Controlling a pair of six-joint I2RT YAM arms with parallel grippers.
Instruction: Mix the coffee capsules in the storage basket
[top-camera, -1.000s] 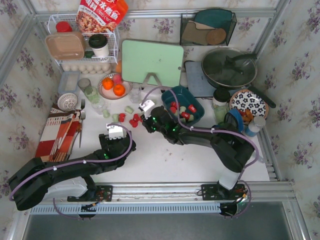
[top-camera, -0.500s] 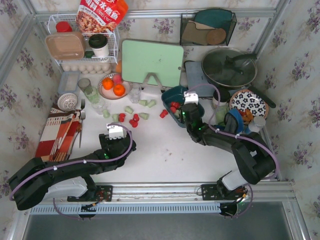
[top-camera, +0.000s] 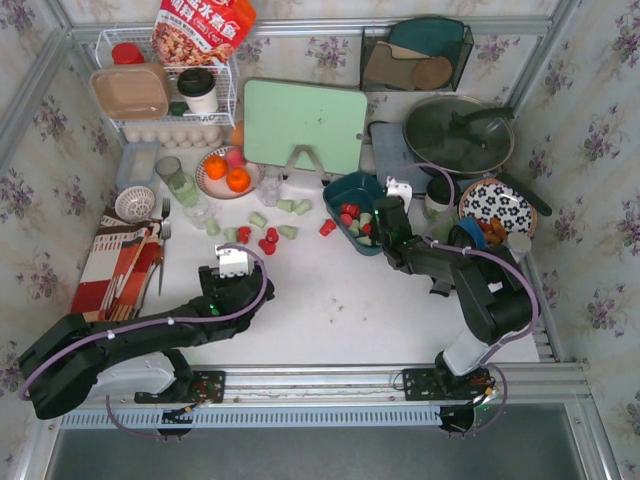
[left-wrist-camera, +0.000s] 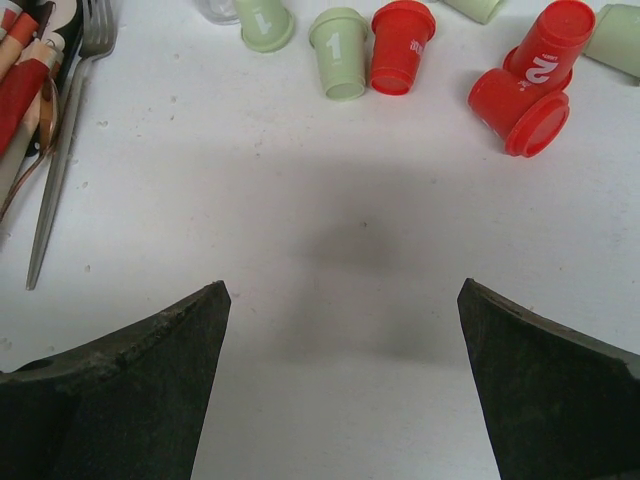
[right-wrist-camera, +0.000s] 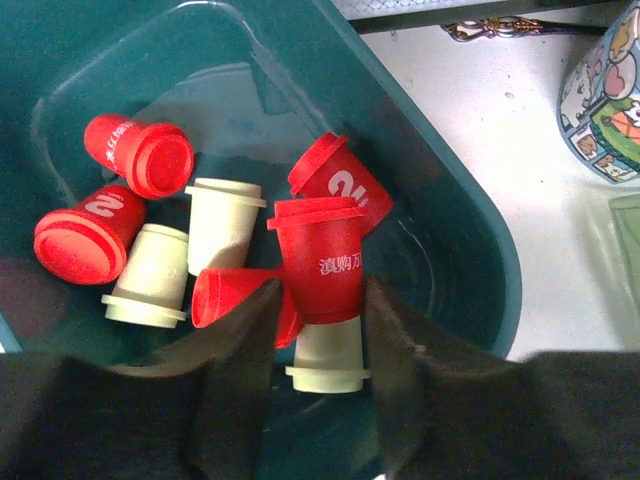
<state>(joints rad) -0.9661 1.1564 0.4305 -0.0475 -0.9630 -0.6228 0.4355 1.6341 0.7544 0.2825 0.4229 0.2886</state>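
Observation:
The dark teal storage basket (top-camera: 338, 188) stands right of the table's middle, with several red and pale green coffee capsules inside (right-wrist-camera: 222, 220). More capsules lie loose on the white table (top-camera: 265, 232), and one red capsule (top-camera: 328, 227) lies alone beside the basket. My right gripper (top-camera: 378, 225) hangs over the basket (right-wrist-camera: 440, 200). Its jaws stand narrowly apart either side of an upright red capsule (right-wrist-camera: 322, 265), which rests on the pile; a thin gap shows at the right finger. My left gripper (top-camera: 232, 262) is wide open and empty (left-wrist-camera: 340, 290), just short of the loose capsules (left-wrist-camera: 400, 55).
Forks (left-wrist-camera: 70, 120) and a striped cloth lie left of the left gripper. Clear glasses (top-camera: 185, 188) and a plate of oranges (top-camera: 226, 172) stand behind the loose capsules. A green board (top-camera: 303, 125), a pan (top-camera: 458, 135) and a patterned plate (top-camera: 498, 205) ring the basket.
My right arm swung from the loose capsules at the middle over to the basket with a red capsule, and its jaws have widened. The left arm has not moved.

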